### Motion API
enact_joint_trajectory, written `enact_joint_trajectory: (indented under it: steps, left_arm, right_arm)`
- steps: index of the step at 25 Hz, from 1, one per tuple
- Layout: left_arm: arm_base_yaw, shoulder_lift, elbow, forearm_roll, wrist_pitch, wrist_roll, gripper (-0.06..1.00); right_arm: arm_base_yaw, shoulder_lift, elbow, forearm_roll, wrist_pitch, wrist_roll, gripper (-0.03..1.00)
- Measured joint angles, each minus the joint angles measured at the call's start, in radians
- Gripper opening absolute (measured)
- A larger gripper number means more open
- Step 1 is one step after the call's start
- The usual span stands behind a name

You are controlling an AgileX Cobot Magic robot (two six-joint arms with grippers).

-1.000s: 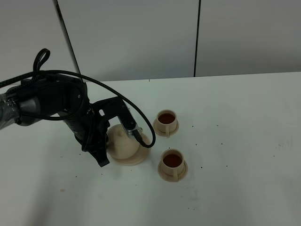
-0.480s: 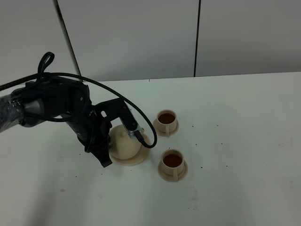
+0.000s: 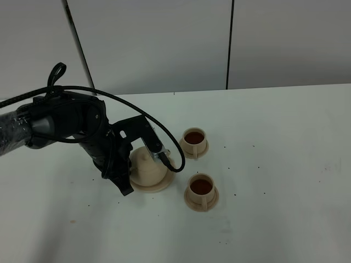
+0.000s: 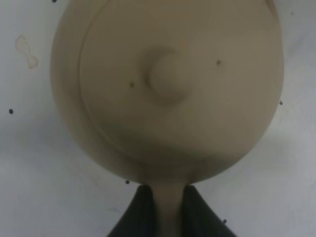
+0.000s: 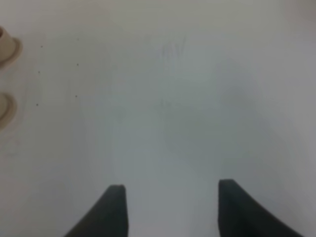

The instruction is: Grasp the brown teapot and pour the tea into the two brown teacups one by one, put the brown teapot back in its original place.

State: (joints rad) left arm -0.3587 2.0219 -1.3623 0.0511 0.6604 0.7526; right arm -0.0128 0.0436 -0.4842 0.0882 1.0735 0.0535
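The brown teapot (image 3: 149, 165) stands upright on the flat tan plate (image 3: 159, 186), its original place; I cannot tell whether it rests fully on it. In the left wrist view the teapot (image 4: 165, 84) shows from above, lid knob in the middle. My left gripper (image 4: 169, 210) is shut on its handle. The two brown teacups (image 3: 194, 141) (image 3: 201, 190) stand on their small saucers to the right of the teapot, each holding dark red tea. My right gripper (image 5: 173, 210) is open over bare table, and both cups (image 5: 6, 47) (image 5: 4, 106) sit far from it at the frame's edge.
The black left arm (image 3: 66, 123) and its looping cable (image 3: 164, 139) bend over the teapot from the left. The white table (image 3: 285, 164) carries small dark specks. Grey wall panels stand behind the table's far edge.
The left arm and the teapot have shifted slightly to the right over the plate. The cups have not moved.
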Motion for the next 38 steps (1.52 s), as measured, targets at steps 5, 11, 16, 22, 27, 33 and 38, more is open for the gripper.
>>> enact_joint_trajectory:
  steps: [5,11,16,22,27,33,38]
  left_arm:
    - [0.000,0.000,0.000,-0.001,0.000,0.000,0.17]
    - [0.000,0.000,0.000,-0.001,0.001,0.001,0.17]
    - [0.000,0.000,0.000,-0.001,0.001,0.002,0.17]
    - [0.000,0.000,0.000,-0.001,0.003,0.002,0.17]
    - [0.000,0.000,0.000,0.000,0.018,0.002,0.19]
    - [0.000,0.000,0.000,0.000,0.023,0.002,0.27]
    - [0.000,0.000,0.000,0.001,0.025,0.002,0.28]
  right_arm:
    - [0.000,0.000,0.000,0.000,0.000,0.000,0.41]
    - [0.000,0.000,0.000,0.000,0.000,0.000,0.41]
    - [0.000,0.000,0.000,0.000,0.000,0.000,0.41]
    - [0.000,0.000,0.000,0.000,0.000,0.000,0.41]
    - [0.000,0.000,0.000,0.000,0.000,0.000,0.41]
    - [0.000,0.000,0.000,0.000,0.000,0.000,0.41]
    - [0.000,0.000,0.000,0.000,0.000,0.000,0.41]
